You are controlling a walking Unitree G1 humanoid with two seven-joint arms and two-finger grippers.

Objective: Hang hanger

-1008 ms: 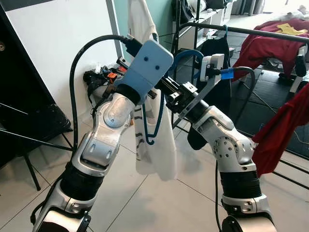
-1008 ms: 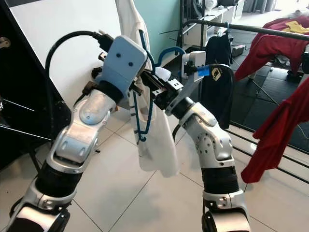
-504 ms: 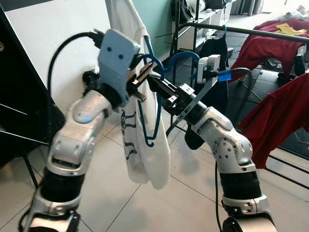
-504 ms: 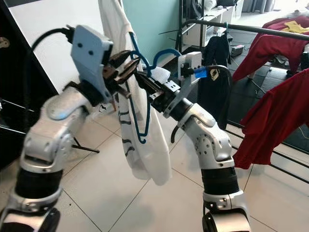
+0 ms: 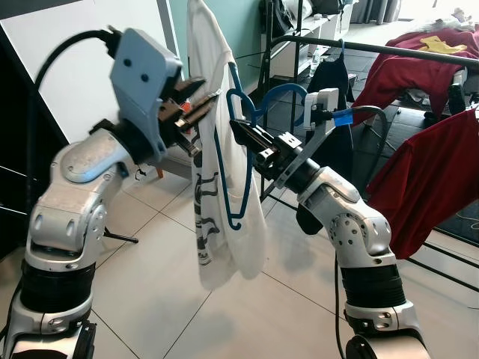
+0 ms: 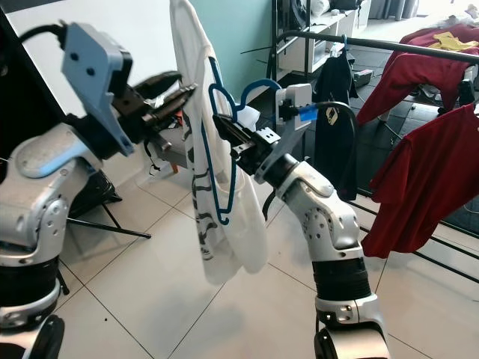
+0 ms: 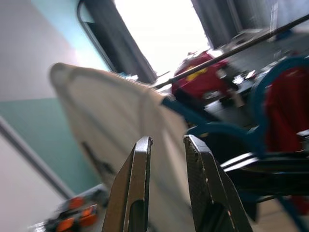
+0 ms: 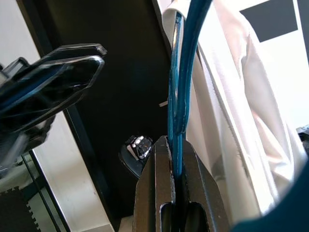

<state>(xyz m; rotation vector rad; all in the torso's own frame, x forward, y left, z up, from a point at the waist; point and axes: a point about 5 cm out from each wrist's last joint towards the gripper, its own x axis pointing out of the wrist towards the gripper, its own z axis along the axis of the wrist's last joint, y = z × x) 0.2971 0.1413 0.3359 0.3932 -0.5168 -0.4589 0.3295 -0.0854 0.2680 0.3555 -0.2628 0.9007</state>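
Right end effector (image 5: pixel 238 132) clamping thin blue wire hanger (image 5: pixel 245 161), draped white cloth (image 5: pixel 217 224), left end effector (image 5: pixel 196 111) slightly parted

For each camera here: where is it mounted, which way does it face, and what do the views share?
Left eye and right eye views: on the head, facing forward and down; both silver arms, white shirt on blue hanger.
Left wrist view: along the left gripper, fingers slightly apart, toward the shirt.
Right wrist view: along the right gripper, shut on the hanger.
Shared: shirt and hanger appear in every view.
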